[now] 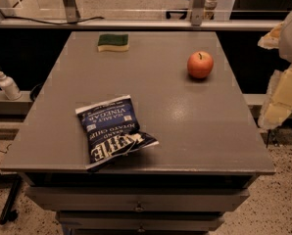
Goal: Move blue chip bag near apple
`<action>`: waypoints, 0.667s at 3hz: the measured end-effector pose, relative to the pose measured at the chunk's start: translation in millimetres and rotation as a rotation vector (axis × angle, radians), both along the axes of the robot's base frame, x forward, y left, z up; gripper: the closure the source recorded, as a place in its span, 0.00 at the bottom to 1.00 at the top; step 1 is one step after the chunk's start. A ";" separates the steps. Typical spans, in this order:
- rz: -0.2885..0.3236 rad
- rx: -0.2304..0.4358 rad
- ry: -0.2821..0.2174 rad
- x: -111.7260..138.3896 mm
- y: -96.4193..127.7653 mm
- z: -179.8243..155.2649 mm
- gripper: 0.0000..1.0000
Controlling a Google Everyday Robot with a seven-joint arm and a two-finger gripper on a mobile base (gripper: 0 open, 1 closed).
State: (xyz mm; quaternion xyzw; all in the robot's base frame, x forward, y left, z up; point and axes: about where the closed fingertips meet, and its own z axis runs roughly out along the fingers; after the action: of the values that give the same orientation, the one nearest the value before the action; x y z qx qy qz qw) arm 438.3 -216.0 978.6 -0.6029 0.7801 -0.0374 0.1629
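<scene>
The blue chip bag (pixel 114 130) lies flat on the grey table (pixel 195 131) near its front left edge, with its white and black band toward the front. The apple (pixel 200 64) stands upright at the back right of the table, well apart from the bag. My gripper (pixel 284 77) is a pale white and yellow shape at the right edge of the view, off the table's right side and above its level. It holds nothing that I can see and is far from both the bag and the apple.
A green-yellow sponge (pixel 113 42) lies at the back left of the table. A white pump bottle (pixel 8 84) stands on a ledge to the left. Drawers (pixel 136 199) sit under the table front. A rail and glass partition (pixel 136 22) run behind.
</scene>
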 end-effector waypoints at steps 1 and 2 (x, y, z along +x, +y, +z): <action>0.000 0.000 0.000 0.0 0.0 0.0 0.00; 0.002 0.086 -0.011 -2.3 17.0 -3.0 0.00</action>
State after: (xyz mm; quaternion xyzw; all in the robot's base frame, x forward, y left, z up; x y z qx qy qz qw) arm 436.0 -199.0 975.6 -0.5960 0.7794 -0.0069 0.1931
